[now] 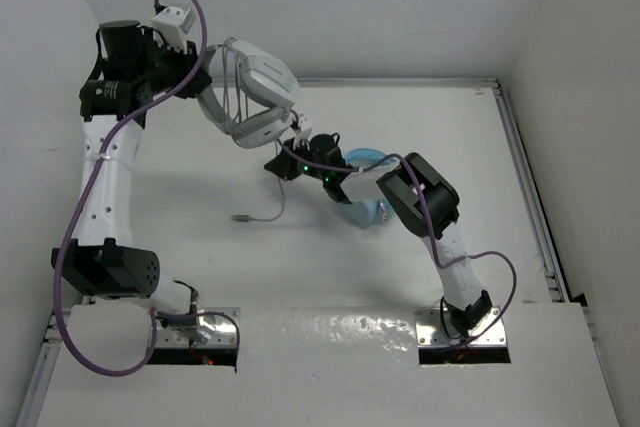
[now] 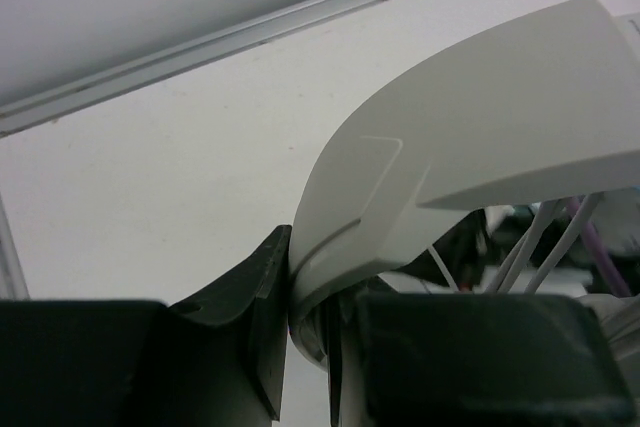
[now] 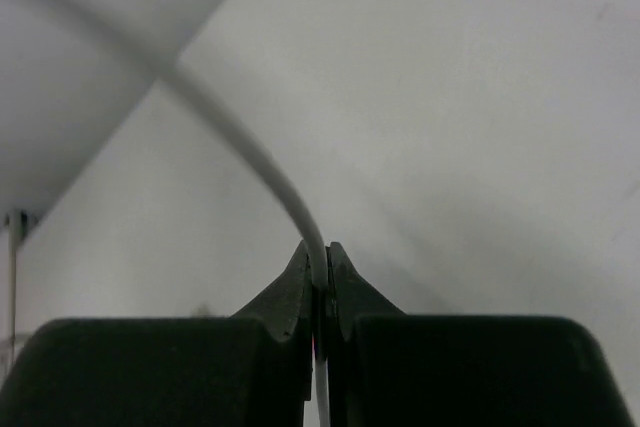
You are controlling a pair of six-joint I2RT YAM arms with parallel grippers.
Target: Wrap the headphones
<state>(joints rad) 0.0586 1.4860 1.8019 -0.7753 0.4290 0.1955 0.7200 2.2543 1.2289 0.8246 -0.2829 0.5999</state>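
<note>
The white-and-grey headphones [image 1: 255, 92] hang in the air at the back left, held by the headband. My left gripper [image 1: 205, 85] is shut on the headband [image 2: 400, 197], which fills the left wrist view. Several turns of thin whitish cable [image 1: 233, 87] run around the headband. My right gripper [image 1: 283, 164] is shut on the cable [image 3: 262, 165], just below the ear cups. The cable's free end with its plug [image 1: 243, 218] lies on the table.
Light blue headphones [image 1: 367, 209] lie on the table under my right arm. A metal rail [image 1: 525, 177] runs along the table's right edge, and another along the back wall [image 2: 250, 42]. White walls close in the left and back.
</note>
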